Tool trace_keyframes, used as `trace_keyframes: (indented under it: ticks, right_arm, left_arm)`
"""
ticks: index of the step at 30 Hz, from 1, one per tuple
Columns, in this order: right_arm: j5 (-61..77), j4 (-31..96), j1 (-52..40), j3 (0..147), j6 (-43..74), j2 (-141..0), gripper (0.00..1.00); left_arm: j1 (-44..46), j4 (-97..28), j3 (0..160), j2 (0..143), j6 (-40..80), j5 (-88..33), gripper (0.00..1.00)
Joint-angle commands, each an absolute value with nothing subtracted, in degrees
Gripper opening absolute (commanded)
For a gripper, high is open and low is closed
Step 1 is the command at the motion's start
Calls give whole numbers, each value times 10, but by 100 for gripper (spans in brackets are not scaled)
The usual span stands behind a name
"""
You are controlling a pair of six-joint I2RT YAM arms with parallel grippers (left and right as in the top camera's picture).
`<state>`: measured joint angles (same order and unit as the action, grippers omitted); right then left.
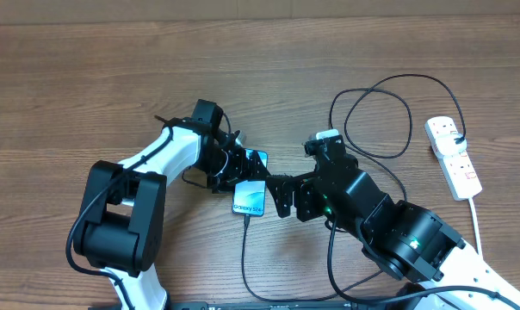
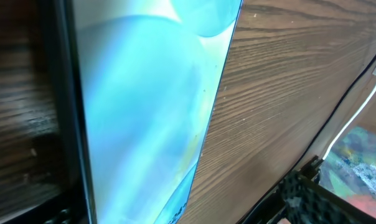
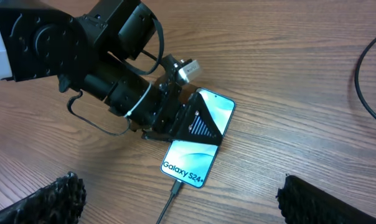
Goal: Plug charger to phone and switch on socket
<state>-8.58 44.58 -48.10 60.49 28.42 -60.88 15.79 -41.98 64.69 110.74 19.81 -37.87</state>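
Observation:
The phone (image 1: 250,196) lies on the wooden table, its light blue screen up with "Galaxy S24+" text. My left gripper (image 1: 236,169) is open at its upper part, also seen in the right wrist view (image 3: 183,122). The screen fills part of the left wrist view (image 2: 144,106). The charger's black connector (image 3: 177,185) sits in the phone's (image 3: 189,160) bottom edge, and its thin cable (image 1: 244,250) runs toward the near edge. My right gripper (image 1: 281,196) is open and empty just right of the phone; its fingers are well above the table. The socket (image 1: 454,157) lies at the far right.
Black cable loops (image 1: 389,90) lie between the right arm and the power strip. The strip's white cord (image 1: 477,224) runs toward the near right edge. The left arm's finger shows at the bottom right of the left wrist view.

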Motion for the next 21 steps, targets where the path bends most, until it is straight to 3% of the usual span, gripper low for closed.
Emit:
trace_keyframes:
  ticks: [1,21]
  right_arm:
    - [-95,441,-481,619,280,-606,100]
    - [-94,440,-481,619,280,-606,100]
  left_arm:
    - [154,-420,620,1146,197,-233,88]
    - [154,-422,620,1146,197,-190,100]
